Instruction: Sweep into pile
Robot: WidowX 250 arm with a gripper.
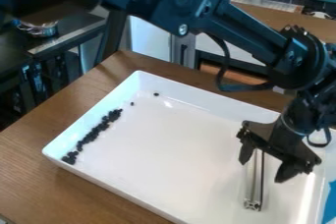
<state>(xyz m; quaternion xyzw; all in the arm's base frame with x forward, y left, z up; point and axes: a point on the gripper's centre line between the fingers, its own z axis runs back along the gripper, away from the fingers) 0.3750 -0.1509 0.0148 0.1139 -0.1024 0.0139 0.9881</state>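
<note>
So the black arm (246,29) comes in from the upper left, crosses above the far wall of the white tray (154,210), and angles down to a chunky wrist joint (298,61) toward the tray's right side. From there it bends back, so the gripper (265,166) hangs over the right part of the tray, pointing down with a bit of a lean to the left. Jaws are spread wide apart, one on each side of the upper end of a shiny metal bar (253,188). Can't really tell if anything's touching it. The bar's lower end is toward the near side of the tray.

The black bits (98,128) are in a skinny, clumpy line inside the tray, alongside its left wall, plus two strays (156,94) nearer its far left corner. Tray's on a wooden desk (39,169), with something blue (330,203) at its right edge.
</note>
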